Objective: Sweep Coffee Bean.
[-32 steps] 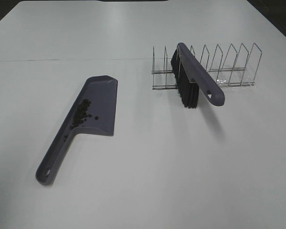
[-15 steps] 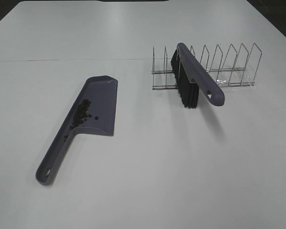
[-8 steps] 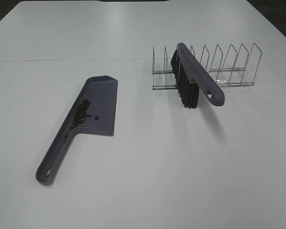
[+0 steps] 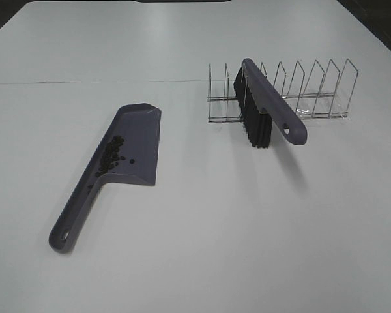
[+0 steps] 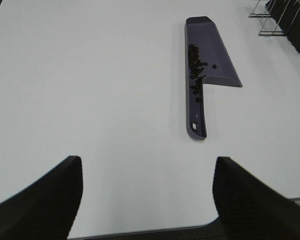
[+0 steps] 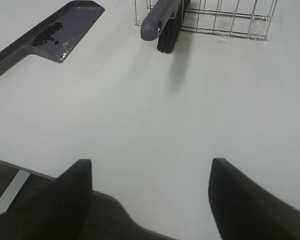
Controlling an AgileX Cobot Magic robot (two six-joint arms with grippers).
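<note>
A purple dustpan [image 4: 127, 147] lies on the white table, handle toward the front left. Dark coffee beans [image 4: 112, 156] sit clustered inside it along its left wall; they also show in the left wrist view [image 5: 196, 62] and the right wrist view [image 6: 48, 34]. A purple brush [image 4: 268, 107] with black bristles leans in a wire rack [image 4: 313, 94], handle pointing forward. My left gripper [image 5: 147, 197] is open and empty, back near the table's front edge, well short of the dustpan handle [image 5: 196, 117]. My right gripper [image 6: 150, 200] is open and empty at the front edge, far from the brush [image 6: 162, 20].
The wire rack [image 6: 225, 20] stands at the back right with several slots. The white table [image 4: 215, 228] is bare in front of the dustpan and brush. Its front edge shows in both wrist views, with dark floor beyond.
</note>
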